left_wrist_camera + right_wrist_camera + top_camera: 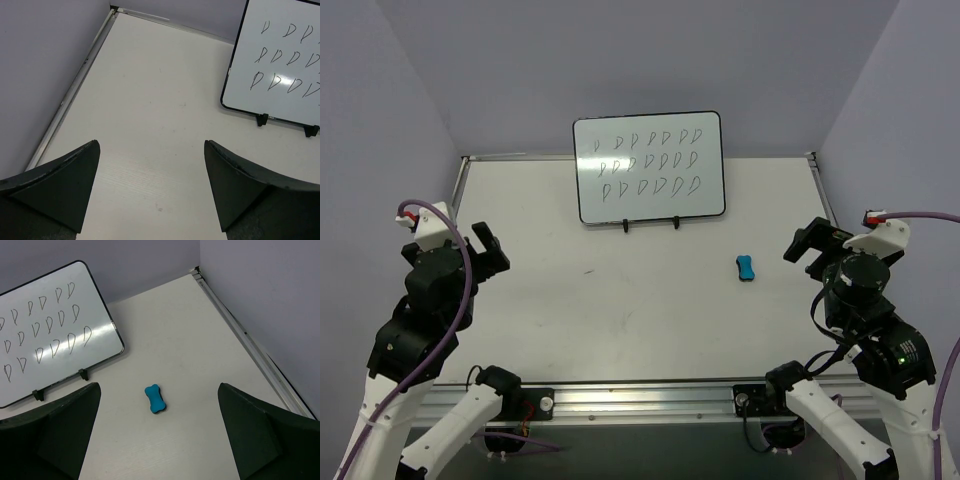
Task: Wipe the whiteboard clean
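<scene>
The whiteboard (pixel 649 167) stands upright at the far middle of the desk (pixel 620 310), propped on two small black feet and leaning back slightly toward the far wall. Its white face, edged by a thin black frame with rounded corners, carries three rows of small dark loop-shaped scribbles that fill most of the surface.

A small blue eraser (pixel 746 268) lies flat on the desk, nearer than the board and to its right, well apart from it. Nothing touches the eraser.

The left pincer (pixel 490 250) hovers over the left side of the desk with its two fingers spread wide apart and nothing between them; its wrist view shows only bare desk in the gap, with the board's lower left corner off to the far right.

The right pincer (pixel 804 250) hovers over the right side of the desk, its fingers likewise spread wide and holding nothing. In its wrist view the eraser lies on the desk beyond the gap, and the board stands to the far left of it.
</scene>
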Controlling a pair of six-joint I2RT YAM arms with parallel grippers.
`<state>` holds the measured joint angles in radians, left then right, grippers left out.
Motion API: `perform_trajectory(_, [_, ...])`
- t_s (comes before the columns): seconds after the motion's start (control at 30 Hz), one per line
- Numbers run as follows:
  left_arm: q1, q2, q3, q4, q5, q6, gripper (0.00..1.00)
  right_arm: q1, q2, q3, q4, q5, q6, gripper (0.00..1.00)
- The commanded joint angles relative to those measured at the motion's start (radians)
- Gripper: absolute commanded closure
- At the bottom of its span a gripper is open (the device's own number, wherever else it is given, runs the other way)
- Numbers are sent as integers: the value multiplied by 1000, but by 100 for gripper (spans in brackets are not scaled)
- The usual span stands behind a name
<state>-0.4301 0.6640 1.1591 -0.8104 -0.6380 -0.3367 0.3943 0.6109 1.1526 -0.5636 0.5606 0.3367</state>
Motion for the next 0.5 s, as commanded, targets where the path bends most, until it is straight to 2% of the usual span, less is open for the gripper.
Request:
perform_trajectory(0.0, [4,11,24,36,11,5,6,5,-10,-10,47,9,-7,0])
perform_trajectory(0.13, [4,34,51,30,17,-10,6,5,-13,-27,65,-31,-2,0])
perform_trajectory(0.23, [4,83,97,4,26,-76,6,6,-5,-59,86,-82,7,0])
perform_trajectory(0.27, [4,103,118,-7,34,-138,6,5,3,-66,93,-97,10,0])
perform_trajectory(0.37, [1,236,128,-1,159,-272,6,6,15,-99,116,-165,24,0])
perform_trajectory(0.43, [-54,402,123,63,254,-317,6,5,18,-125,146,-206,28,0])
perform_trajectory(0.47, [-93,467,125,95,255,-353,6,5,23,-132,157,-218,28,0])
